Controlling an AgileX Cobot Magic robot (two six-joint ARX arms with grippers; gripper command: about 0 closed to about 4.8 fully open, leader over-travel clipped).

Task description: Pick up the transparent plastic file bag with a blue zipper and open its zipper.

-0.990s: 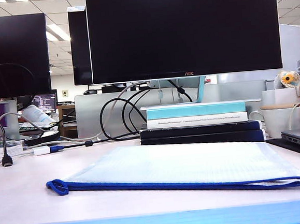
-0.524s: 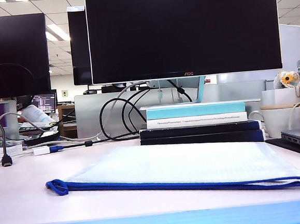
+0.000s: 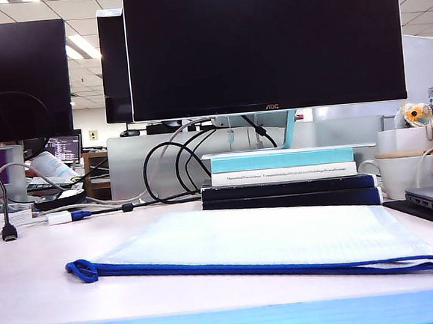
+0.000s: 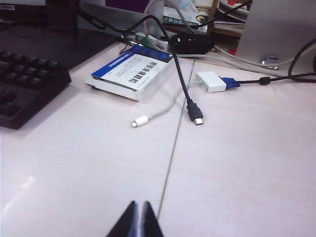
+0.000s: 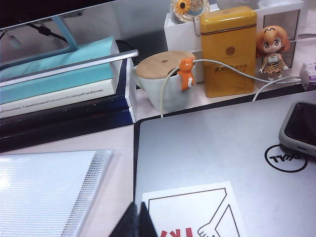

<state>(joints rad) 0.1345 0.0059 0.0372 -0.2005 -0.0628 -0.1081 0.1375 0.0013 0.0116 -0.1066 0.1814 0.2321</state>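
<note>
The file bag (image 3: 275, 236) lies flat on the pale table in the exterior view, a translucent whitish mesh pouch. Its blue zipper (image 3: 255, 268) runs along the near long edge, looped at the left end. No arm shows in the exterior view. In the right wrist view a corner of the file bag (image 5: 44, 195) lies beside my right gripper (image 5: 137, 208), which is shut and empty at the edge of a silver laptop (image 5: 217, 148). My left gripper (image 4: 138, 206) is shut with nothing in it, over bare table; the bag is out of that view.
A stack of books (image 3: 285, 175) and a monitor (image 3: 264, 46) stand behind the bag. A lidded mug (image 5: 163, 81), yellow tin (image 5: 228, 49), figurine (image 5: 271, 49) and phone (image 5: 301, 126) sit by the laptop. Cables (image 4: 190, 103), a white adapter (image 4: 211, 81), a blue-white box (image 4: 133, 74) and a keyboard (image 4: 24, 89) lie on the left.
</note>
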